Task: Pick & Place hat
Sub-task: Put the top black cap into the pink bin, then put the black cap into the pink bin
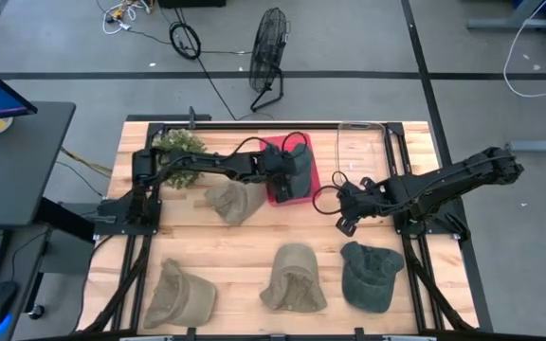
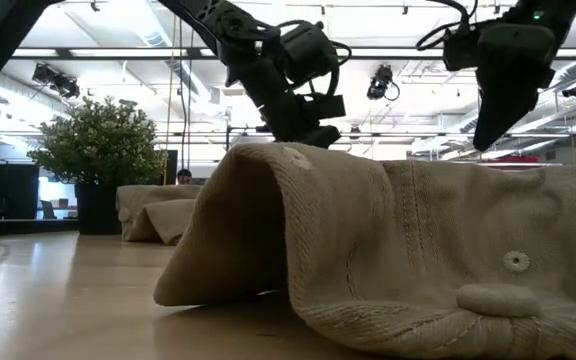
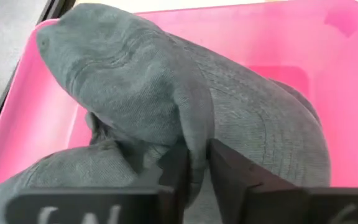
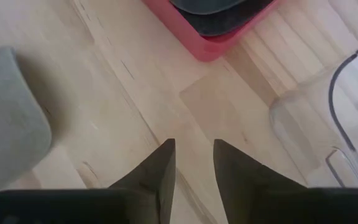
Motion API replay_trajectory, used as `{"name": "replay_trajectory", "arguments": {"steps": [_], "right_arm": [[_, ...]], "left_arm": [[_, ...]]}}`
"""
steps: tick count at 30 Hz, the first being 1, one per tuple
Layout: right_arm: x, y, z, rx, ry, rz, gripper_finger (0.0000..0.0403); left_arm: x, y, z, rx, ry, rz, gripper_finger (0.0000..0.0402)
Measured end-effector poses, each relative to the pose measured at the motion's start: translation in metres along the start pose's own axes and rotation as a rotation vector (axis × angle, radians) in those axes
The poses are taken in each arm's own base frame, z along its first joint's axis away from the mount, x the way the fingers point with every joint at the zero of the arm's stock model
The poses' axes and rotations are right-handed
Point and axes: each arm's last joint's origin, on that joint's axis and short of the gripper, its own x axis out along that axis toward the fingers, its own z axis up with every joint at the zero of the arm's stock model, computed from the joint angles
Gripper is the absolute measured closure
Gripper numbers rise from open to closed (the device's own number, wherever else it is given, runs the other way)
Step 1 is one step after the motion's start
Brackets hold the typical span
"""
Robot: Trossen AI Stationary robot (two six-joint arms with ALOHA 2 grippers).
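Note:
A grey-green hat [image 3: 123, 81] lies in the pink bin [image 3: 303, 43], which stands at the table's far middle [image 1: 313, 180]. My left gripper [image 1: 290, 170] is over the bin and shut on the hat [image 3: 194, 163]. My right gripper [image 1: 342, 220] hovers open and empty above bare wood [image 4: 192, 149], right of the bin. One tan hat [image 1: 233, 201] lies left of the bin. Two more tan hats [image 1: 180, 292] [image 1: 294, 279] and a dark green hat [image 1: 370, 273] lie along the near edge. My left gripper pinches a raised fold of the hat's cloth [image 3: 194, 140] between its two fingers [image 3: 229, 177], coming from above and pointing down into the bin. The rest of the hat spreads over the bin's floor below the fold.
A clear plastic container [image 1: 363, 152] stands right of the bin. A potted plant [image 1: 178, 152] stands at the far left. In the low view a tan hat [image 2: 368, 250] fills the foreground. Bare wood [image 1: 254, 246] lies between the hats in the middle.

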Motion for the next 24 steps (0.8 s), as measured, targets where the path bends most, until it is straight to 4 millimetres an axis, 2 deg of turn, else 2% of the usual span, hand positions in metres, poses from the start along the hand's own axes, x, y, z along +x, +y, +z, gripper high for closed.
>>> {"name": "replay_trajectory", "arguments": {"steps": [4,8,15,19,24], "right_arm": [[0.0,0.002,0.002,0.0,-0.018,0.015,0.0292],[0.0,0.002,0.002,0.0,-0.01,0.028,0.0292],[-0.003,0.012,-0.009,-0.069,0.157,0.215,0.0292],[-0.01,0.026,-0.023,-0.076,0.205,0.282,0.0295],[-0.019,0.041,-0.043,-0.028,0.296,0.333,0.0302]], "left_arm": [[-0.005,0.0,0.002,0.004,0.015,-0.009,0.0268],[-0.027,-0.001,0.015,0.015,0.063,-0.022,0.0228],[-0.094,-0.001,0.042,0.003,0.127,-0.045,0.0217],[-0.144,0.007,0.056,-0.057,0.072,0.021,0.0226],[-0.197,0.004,0.055,-0.074,-0.026,0.115,0.0233]]}}
